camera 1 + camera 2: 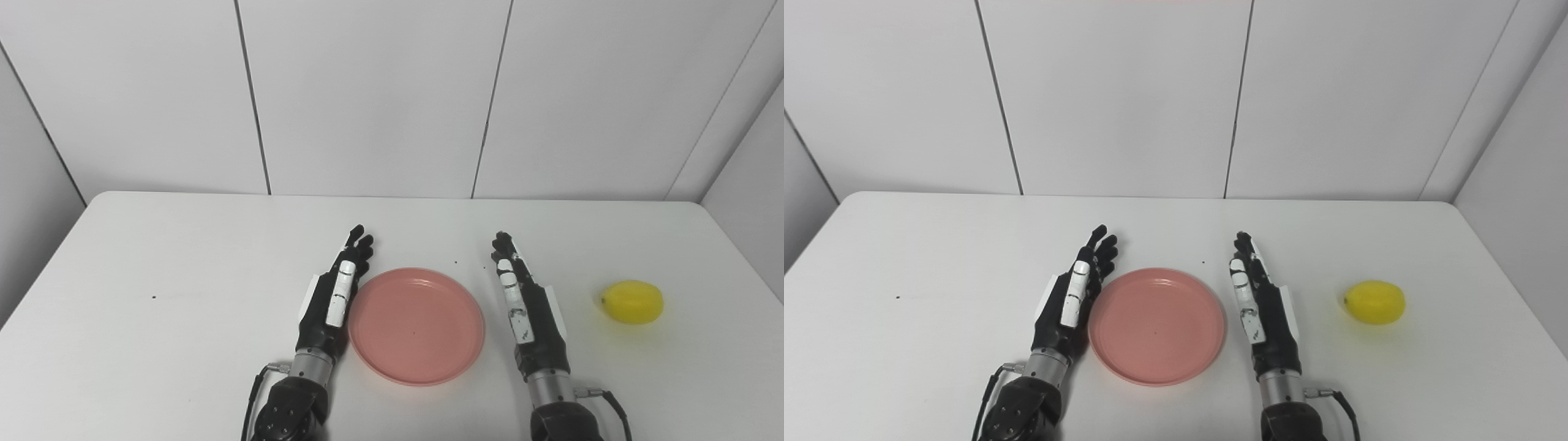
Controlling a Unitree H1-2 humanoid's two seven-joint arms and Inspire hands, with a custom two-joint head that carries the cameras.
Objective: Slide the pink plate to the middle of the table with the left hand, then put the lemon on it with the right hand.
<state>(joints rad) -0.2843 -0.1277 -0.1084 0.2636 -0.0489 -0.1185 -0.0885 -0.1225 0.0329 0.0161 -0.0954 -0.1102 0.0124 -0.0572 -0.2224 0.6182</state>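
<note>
Lemon [633, 302] to the right of right hand [525, 304], apart.

White table [184, 257]; pink plate [417, 324] at its near middle; lemon [633, 302] at right.

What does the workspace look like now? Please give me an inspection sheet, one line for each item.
Surface: white table, a few small dark specks.
Job's things: pink plate near the table's middle, nothing on it; lemon on the table to its right, apart from it.
Clutter: nothing seen.
Hands: left hand open, at the plate's left rim, contact unclear; right hand open, between plate and lemon, touching neither.
Cables: a thin black cable at each wrist.
Surroundings: white panelled wall.
</note>
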